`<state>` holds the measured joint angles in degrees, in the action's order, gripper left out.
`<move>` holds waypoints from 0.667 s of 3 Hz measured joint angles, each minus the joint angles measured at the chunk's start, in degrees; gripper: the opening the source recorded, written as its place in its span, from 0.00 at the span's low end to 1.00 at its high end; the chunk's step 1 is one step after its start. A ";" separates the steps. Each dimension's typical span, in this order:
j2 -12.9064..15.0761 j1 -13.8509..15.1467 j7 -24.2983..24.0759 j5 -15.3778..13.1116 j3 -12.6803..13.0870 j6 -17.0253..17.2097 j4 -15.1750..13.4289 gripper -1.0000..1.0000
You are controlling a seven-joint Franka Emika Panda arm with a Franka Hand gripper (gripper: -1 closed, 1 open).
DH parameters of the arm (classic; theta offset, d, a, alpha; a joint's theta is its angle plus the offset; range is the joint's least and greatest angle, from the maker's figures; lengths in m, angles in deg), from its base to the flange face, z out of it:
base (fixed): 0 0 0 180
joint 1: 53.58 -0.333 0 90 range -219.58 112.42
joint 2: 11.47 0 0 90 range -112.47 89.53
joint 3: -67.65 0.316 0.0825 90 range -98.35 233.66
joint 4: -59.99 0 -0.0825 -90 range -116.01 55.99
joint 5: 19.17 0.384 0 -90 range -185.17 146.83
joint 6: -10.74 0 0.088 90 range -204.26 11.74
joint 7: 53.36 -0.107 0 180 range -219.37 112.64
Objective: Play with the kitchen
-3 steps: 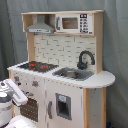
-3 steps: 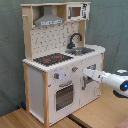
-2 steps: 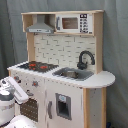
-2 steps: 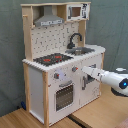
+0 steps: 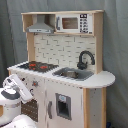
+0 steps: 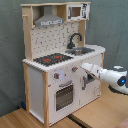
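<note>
Over on the first exterior view's left, the white arm (image 5: 11, 97) comes in low, and its gripper (image 5: 30, 86) is still a way out in front of the kitchen (image 5: 62, 70), just under the stovetop (image 5: 37, 65) with its red rings. Whether those fingers are released or clenched, I cannot tell from here. Moving right, the grey hood (image 5: 40, 27) hangs above the burners, then the small microwave (image 5: 73, 23) sits up in the top shelf, and below it the black faucet (image 5: 84, 59) arches over the sink (image 5: 74, 74). The pale rounded counter end closes off the first exterior view's right.

Now the second exterior view, left to right: the kitchen (image 6: 37, 85) stands tall on a wooden surface (image 6: 100, 112) in front of a grey-green curtain (image 6: 112, 30). Hood (image 6: 49, 21) high on the second exterior view's left, stovetop (image 6: 52, 59) below it, oven door (image 6: 64, 95) with its dark window in the white front panel. Faucet (image 6: 74, 40) and sink (image 6: 80, 50) further along, microwave (image 6: 76, 11) up top. And coming in from the second exterior view's right, the arm (image 6: 112, 77) stretches across, gripper (image 6: 86, 67) tip in the air, short of the cabinet front beside the oven, just below the counter edge
</note>
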<state>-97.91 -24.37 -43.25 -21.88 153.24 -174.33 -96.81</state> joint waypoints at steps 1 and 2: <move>0.00 2.90 -3.59 0.08 0.02 -3.87 -0.09 1.00; 0.00 6.54 -5.96 0.55 0.09 -8.35 0.22 1.00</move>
<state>-97.91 -17.83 -49.21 -21.33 153.33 -182.68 -96.59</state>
